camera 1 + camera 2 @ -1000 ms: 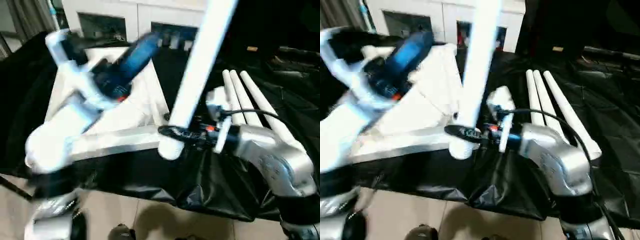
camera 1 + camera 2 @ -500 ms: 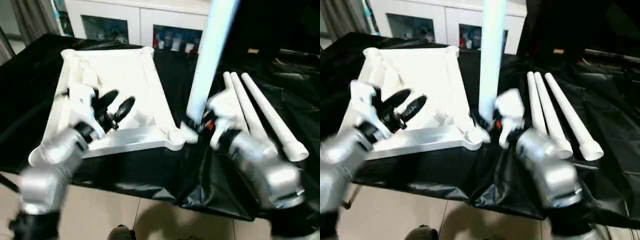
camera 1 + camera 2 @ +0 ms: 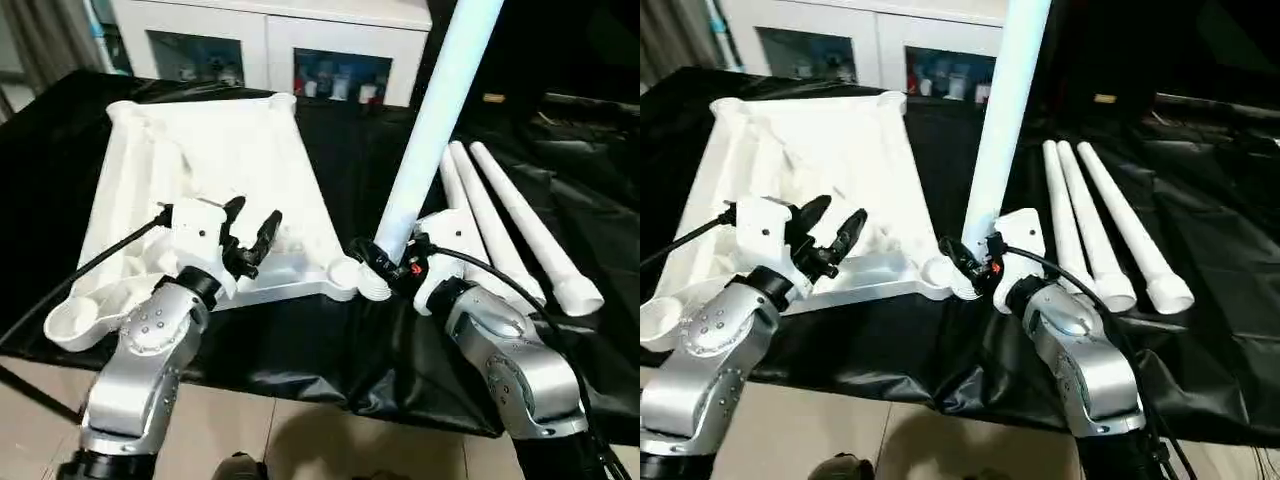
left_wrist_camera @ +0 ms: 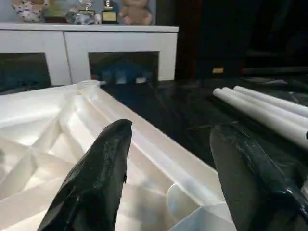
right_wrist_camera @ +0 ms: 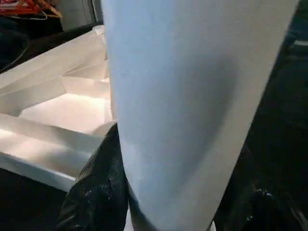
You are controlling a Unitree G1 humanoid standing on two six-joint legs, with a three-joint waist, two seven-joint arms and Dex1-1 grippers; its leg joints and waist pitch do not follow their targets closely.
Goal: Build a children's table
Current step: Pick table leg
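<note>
The right gripper (image 3: pixel 385 262) held one white leg (image 3: pixel 432 125) near its lower end, jaws clamped on either side of the tube, the leg's long axis rising steeply and leaning up and away from the gripper. The leg's foot stood just to the right of, perhaps touching, the near corner socket (image 3: pixel 346 272) of the tabletop (image 3: pixel 200 160), which lay ribbed side up on the black-draped desk (image 3: pixel 300 345) to the gripper's left. The end had not entered the socket. The likely next step was to bring the leg upright over that socket and press it down, so the lean of the tube against the socket's axis mattered most. The left gripper (image 3: pixel 252 236) hovered over the tabletop's near edge, jaws apart and empty, close beside the same corner and well placed to steady it. Three more legs (image 3: pixel 500 215) lay side by side on the desk beyond the right gripper. The other sockets looked empty.
</note>
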